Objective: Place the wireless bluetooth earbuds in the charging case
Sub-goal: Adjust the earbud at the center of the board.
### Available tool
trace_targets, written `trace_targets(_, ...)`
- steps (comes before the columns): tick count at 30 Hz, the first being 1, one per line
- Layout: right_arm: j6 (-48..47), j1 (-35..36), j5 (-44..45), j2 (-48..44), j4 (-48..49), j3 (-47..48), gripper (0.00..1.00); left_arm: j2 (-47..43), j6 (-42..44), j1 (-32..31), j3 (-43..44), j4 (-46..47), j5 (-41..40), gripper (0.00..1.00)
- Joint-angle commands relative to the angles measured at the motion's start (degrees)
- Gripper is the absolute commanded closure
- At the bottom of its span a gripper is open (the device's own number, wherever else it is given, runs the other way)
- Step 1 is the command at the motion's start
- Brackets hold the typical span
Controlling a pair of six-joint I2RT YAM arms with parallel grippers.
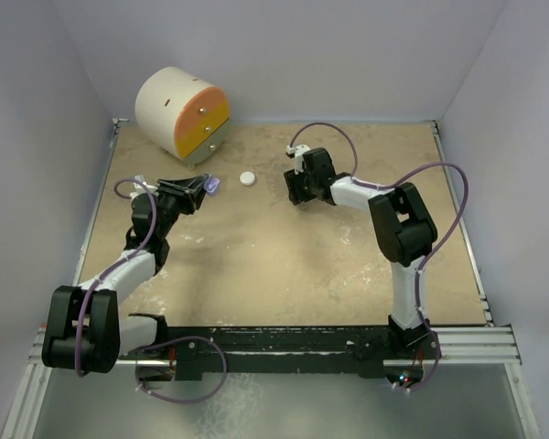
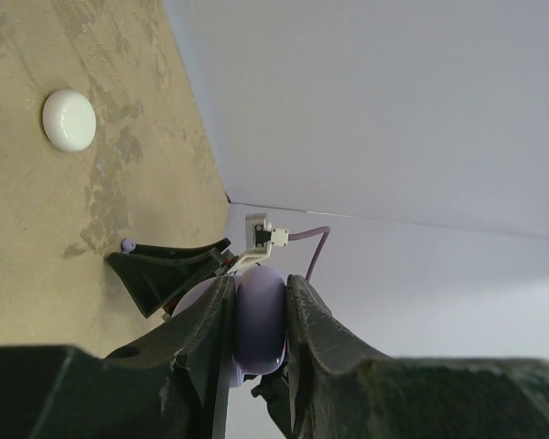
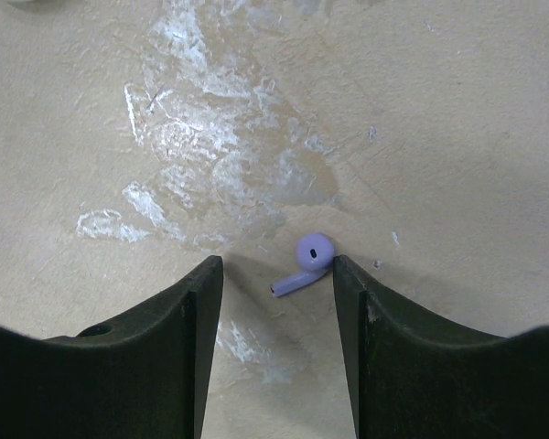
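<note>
A purple earbud (image 3: 312,251) is seen lying on the table (image 3: 421,110). It is between the spread fingers of the right gripper (image 3: 276,270) and seems to touch one of them. It is not yet picked up. A lilac round puck (image 2: 261,320), likely the charging case, is pinched by the left gripper (image 2: 261,285). A white puck (image 1: 247,178) is seen nearby. The picking-up step is judged to be in hand. Next, the fingers need to be brought together softly, so the small bud is not pushed away.

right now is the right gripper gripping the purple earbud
No, the purple earbud lies on the table between the open fingers of the right gripper, not clamped.
</note>
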Motion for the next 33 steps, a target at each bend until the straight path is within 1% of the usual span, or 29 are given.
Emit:
trace_targets(1, -0.39, -0.15, -0.66, 2.36, -4.35, 0.96, 0.46, -0.02, 0.23, 0.58, 0.17, 3.81, 0.09, 1.00)
trace_targets(9, 0.24, -0.12, -1.08, 2.59, -3.34, 0.68, 0.47, 0.07, 0.30, 0.60, 0.30, 3.75, 0.16, 1.00)
trace_targets(15, 1.45, -0.14, 3.57, 3.55, -3.02, 0.45, 0.52, -0.01, 0.41, 0.64, 0.52, 3.33, 0.23, 1.00)
trace_targets(21, 1.91, -0.09, 7.31, 4.43, -3.65, 0.40, 0.55, 0.26, 0.64, 0.60, 0.66, 3.27, 0.31, 1.00)
trace_targets(33, 1.61, 0.25, 9.27, 4.08, -4.37, -0.44, 0.60, 0.09, 0.47, 0.60, 0.26, 3.30, 0.20, 1.00)
